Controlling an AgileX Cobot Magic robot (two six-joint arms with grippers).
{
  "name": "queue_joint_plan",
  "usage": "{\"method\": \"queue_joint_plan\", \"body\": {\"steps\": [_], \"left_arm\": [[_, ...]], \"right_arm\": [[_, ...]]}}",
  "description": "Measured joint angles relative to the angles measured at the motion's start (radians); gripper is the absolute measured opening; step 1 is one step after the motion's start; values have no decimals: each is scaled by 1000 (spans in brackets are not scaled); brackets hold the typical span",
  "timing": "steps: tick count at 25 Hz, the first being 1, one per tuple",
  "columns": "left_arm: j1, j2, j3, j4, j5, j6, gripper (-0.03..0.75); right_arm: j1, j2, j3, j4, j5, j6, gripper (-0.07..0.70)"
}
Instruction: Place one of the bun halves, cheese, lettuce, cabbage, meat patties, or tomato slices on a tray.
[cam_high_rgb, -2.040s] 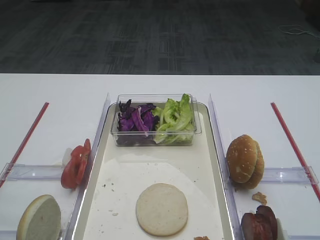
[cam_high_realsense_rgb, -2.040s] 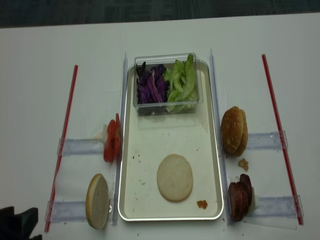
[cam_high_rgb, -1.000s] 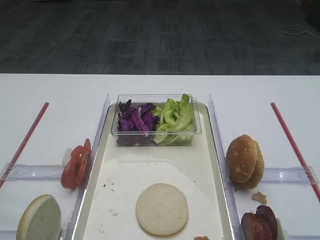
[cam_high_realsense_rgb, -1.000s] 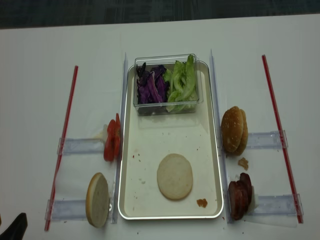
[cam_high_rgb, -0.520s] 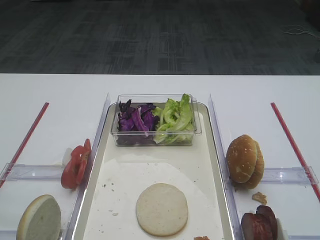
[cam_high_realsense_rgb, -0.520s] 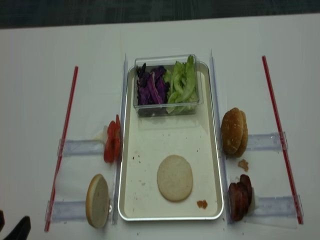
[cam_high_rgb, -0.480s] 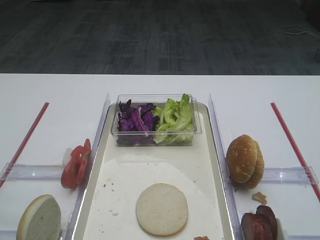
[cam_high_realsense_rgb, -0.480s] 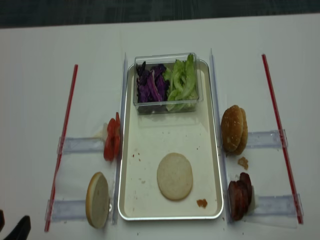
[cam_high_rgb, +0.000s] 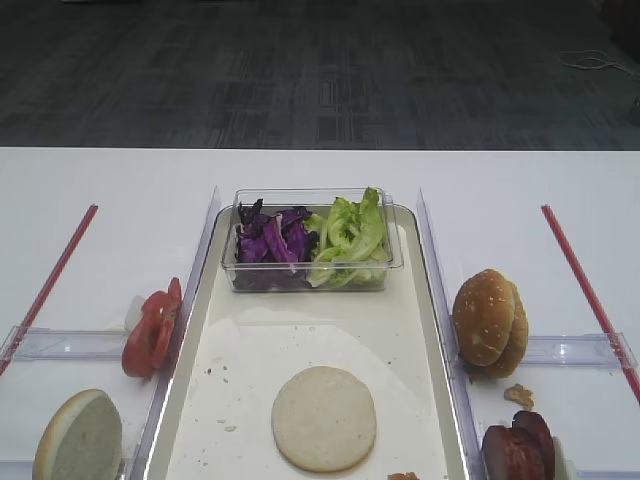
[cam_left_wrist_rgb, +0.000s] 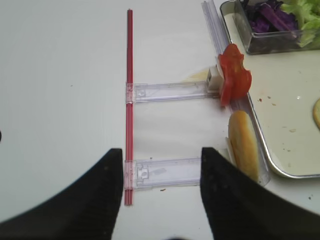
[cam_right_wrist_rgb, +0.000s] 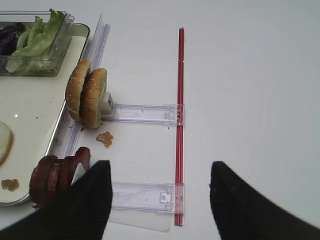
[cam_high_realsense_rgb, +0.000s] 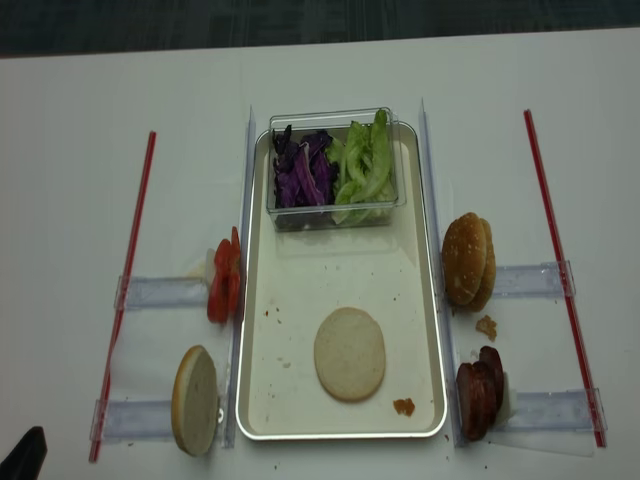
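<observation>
One pale bun half (cam_high_rgb: 324, 417) (cam_high_realsense_rgb: 349, 354) lies flat on the cream tray (cam_high_rgb: 420, 330) (cam_high_realsense_rgb: 342, 436). Another bun half (cam_high_realsense_rgb: 195, 400) (cam_left_wrist_rgb: 243, 144) stands on edge left of the tray, below the tomato slices (cam_high_realsense_rgb: 224, 280) (cam_left_wrist_rgb: 234, 79). Meat patties (cam_high_realsense_rgb: 479, 393) (cam_right_wrist_rgb: 55, 175) stand at the tray's right. Lettuce (cam_high_rgb: 347, 238) and cabbage (cam_high_rgb: 270, 240) fill a box at the tray's far end. Cheese is out of view. My left gripper (cam_left_wrist_rgb: 161, 150) is open and empty above the table's near left. My right gripper (cam_right_wrist_rgb: 159, 164) is open and empty right of the patties.
Sesame buns (cam_high_rgb: 490, 322) (cam_right_wrist_rgb: 87, 100) stand on edge right of the tray. The clear plastic box (cam_high_rgb: 310, 278) sits on the tray. Red strips (cam_high_realsense_rgb: 125, 290) (cam_high_realsense_rgb: 560, 270) and clear plastic holders (cam_left_wrist_rgb: 170, 91) (cam_right_wrist_rgb: 142, 114) lie on both sides. Crumbs (cam_high_realsense_rgb: 403, 407) dot the tray.
In the realsense view the left gripper's dark shape has drawn back into the bottom left corner. The food and tray have not moved.
</observation>
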Motion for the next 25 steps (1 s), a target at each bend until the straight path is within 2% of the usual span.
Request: {"method": "queue_joint_plan", "body": {"steps": [25], "left_arm": [[0, 0, 0, 0, 0, -5, 335]], "right_arm": [[0, 0, 0, 0, 0, 0, 477]]}}
